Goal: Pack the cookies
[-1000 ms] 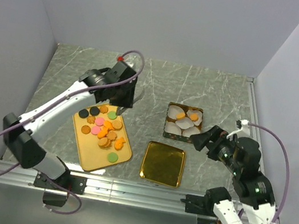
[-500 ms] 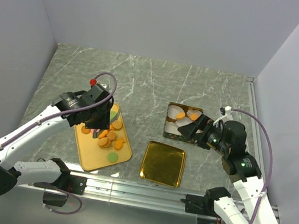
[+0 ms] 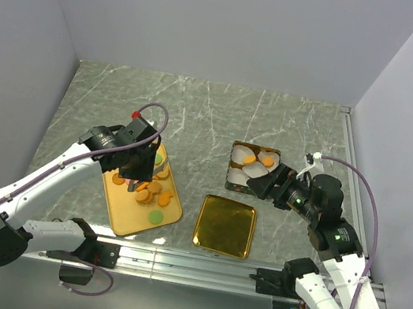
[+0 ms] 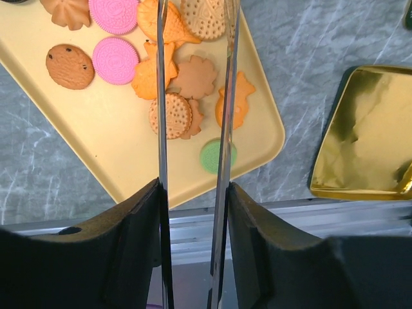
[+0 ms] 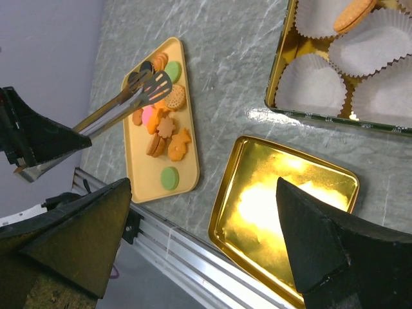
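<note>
Cookies [image 3: 151, 185] in orange, tan, pink and green lie on a yellow tray [image 3: 127, 217]. My left gripper [image 3: 138, 160] hovers over the tray, shut on metal tongs [image 4: 226, 96]. The tong arms run out over the cookies [image 4: 174, 116] and their slotted head [image 5: 154, 84] hangs above the tray's far end. I cannot tell whether the tongs hold a cookie. My right gripper [image 3: 267, 184] is open and empty beside a gold tin [image 3: 230, 176] lined with white paper cups. A few orange cookies [image 3: 268, 161] lie in the cups.
A shiny gold lid [image 3: 226, 226] lies flat between the yellow tray and the tin, close to the aluminium rail [image 3: 172, 259] at the table's near edge. Grey walls close in the marbled table on three sides.
My left arm has swung from behind the tray toward me, and the tongs now hang over the cookies. My right gripper has moved left and nearer to the tin.
</note>
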Tool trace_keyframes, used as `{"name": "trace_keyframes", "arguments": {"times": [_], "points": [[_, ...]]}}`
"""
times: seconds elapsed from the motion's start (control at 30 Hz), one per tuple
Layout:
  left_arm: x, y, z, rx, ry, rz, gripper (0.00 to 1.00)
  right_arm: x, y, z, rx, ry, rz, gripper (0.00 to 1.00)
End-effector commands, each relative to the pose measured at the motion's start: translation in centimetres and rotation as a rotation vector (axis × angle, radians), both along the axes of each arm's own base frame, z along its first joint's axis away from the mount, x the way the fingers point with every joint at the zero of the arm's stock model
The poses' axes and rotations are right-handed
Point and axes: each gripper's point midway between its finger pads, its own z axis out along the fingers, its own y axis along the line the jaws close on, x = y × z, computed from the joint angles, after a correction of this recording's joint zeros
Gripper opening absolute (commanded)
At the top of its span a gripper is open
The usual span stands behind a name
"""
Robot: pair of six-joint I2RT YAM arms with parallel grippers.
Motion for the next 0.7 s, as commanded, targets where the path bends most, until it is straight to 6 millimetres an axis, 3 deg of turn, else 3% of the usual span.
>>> {"name": "trace_keyframes", "arguments": {"times": [0.0, 0.37, 0.67], "points": [[0.12, -0.05, 0.14, 0.018, 0.001, -0.056, 0.49, 0.00, -0.09, 0.18, -0.021, -0.028, 0.009, 1.00], [-0.31, -0.66, -0.33, 0.018, 0.023, -0.129, 0.56, 0.09, -0.22, -0.58, -0.031, -0.009, 0.003, 1.00], [-0.38, -0.55, -0.61, 0.033, 0.022, -0.125, 0.53, -0.35, -0.58, -0.58, -0.041, -0.003, -0.007, 1.00]]}}
